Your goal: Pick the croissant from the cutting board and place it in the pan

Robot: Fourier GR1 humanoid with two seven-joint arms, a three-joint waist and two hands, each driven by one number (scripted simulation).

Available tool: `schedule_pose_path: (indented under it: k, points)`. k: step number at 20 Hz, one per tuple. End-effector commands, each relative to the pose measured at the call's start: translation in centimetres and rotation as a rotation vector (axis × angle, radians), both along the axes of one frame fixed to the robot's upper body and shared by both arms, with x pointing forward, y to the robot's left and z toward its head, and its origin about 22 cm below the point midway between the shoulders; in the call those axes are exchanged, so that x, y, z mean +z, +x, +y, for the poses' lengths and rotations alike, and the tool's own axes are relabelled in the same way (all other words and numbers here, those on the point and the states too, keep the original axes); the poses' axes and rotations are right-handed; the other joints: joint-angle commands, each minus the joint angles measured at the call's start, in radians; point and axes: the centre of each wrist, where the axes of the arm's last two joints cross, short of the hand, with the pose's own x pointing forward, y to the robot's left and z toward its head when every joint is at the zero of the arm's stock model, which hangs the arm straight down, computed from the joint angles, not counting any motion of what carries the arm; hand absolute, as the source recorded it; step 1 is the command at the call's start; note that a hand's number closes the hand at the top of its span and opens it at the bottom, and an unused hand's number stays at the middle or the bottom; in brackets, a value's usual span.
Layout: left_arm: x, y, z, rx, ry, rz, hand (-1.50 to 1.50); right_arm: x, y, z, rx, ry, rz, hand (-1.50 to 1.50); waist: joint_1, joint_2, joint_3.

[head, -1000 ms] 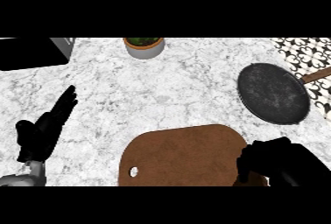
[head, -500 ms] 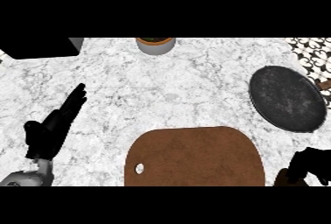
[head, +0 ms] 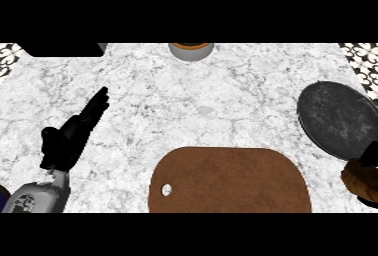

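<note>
The right hand (head: 370, 156) is nearly all cut off by the right edge; only a dark sliver shows, so its fingers cannot be read. A brown lump, likely the croissant (head: 360, 181), is clipped beside it. The pan (head: 338, 125) loses its right side, the board (head: 229, 181) its near edge, the far pot (head: 191, 50) its top.

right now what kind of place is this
Most likely a kitchen counter: a white marble-patterned worktop carries a brown wooden cutting board and a round dark grey pan, with patterned black-and-white tiles at the corner.
</note>
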Motion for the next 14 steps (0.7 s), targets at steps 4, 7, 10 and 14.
schedule_pose_path:
  k: [4,7,10,14]
  points:
    - [0.3,-0.2,-2.8,-0.041,-0.008,-0.005,0.00,-3.2,5.6,-4.9,-0.073,0.013,-0.025,1.50,0.024,0.003,0.000]
    - [-0.6,0.2,-1.8,-0.039,0.013,-0.008,0.00,-4.1,8.4,-4.7,-0.048,-0.011,-0.030,1.50,0.022,0.003,-0.001]
    - [-0.4,-0.1,-0.2,-0.023,0.000,-0.003,0.00,-5.7,9.9,-4.9,-0.038,-0.004,-0.027,1.50,0.019,0.002,-0.001]
    - [0.3,0.0,0.1,-0.025,0.006,-0.002,0.00,-5.4,11.8,-5.8,-0.035,-0.013,-0.033,1.50,0.015,0.000,-0.001]
